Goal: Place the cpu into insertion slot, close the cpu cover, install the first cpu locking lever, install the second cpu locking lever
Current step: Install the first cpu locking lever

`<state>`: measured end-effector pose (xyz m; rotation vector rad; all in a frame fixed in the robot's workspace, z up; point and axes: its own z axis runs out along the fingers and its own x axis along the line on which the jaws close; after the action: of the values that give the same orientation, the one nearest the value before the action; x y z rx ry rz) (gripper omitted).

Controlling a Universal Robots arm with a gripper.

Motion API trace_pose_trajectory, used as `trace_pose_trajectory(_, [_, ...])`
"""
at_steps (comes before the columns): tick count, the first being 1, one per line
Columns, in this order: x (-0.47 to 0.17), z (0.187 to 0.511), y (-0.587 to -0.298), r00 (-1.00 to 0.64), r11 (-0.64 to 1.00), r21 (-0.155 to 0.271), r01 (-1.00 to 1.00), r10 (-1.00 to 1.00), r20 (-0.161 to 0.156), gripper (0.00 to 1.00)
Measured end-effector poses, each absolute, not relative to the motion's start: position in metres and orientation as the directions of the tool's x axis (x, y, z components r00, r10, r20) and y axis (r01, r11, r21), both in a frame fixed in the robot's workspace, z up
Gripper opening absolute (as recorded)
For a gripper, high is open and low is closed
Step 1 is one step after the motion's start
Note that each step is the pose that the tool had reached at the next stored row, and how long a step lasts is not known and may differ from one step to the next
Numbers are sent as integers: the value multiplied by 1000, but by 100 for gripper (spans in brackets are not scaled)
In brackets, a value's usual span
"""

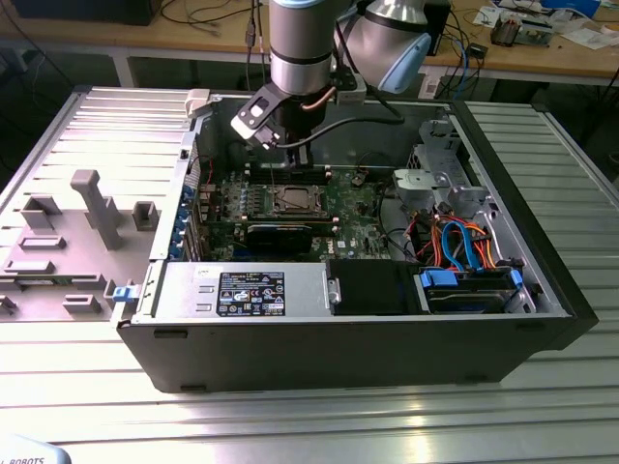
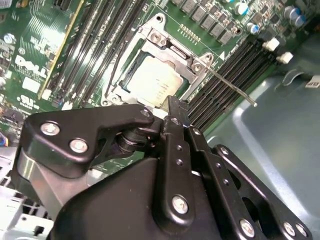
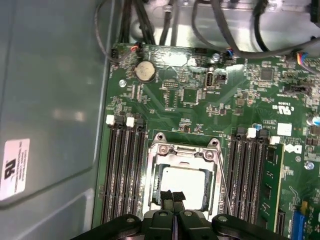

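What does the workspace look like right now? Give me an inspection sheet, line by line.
Surface: ribbed metal table carrying an open computer case.
Job's things: cpu seated in the insertion slot; cpu cover lies flat around it; one thin locking lever sticks out toward the memory slots, apparently unlatched.
Clutter: grey fixture tray beside the case, at the exterior view's left.
Grippers: gripper shut, nothing seen in it, tips by the cover's edge; contact unclear.
Cables: orange and blue cables inside the case; black cables beyond the board.
Surroundings: wooden bench with loose items behind.

Bright, even light; soft glare on the ribbed metal table [image 1: 406, 418]
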<state>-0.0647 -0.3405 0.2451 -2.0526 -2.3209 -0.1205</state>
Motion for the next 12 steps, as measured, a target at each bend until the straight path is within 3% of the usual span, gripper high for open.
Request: trace_pose_trajectory(12, [-65, 251, -340, -327, 325, 31, 945, 941, 82, 11])
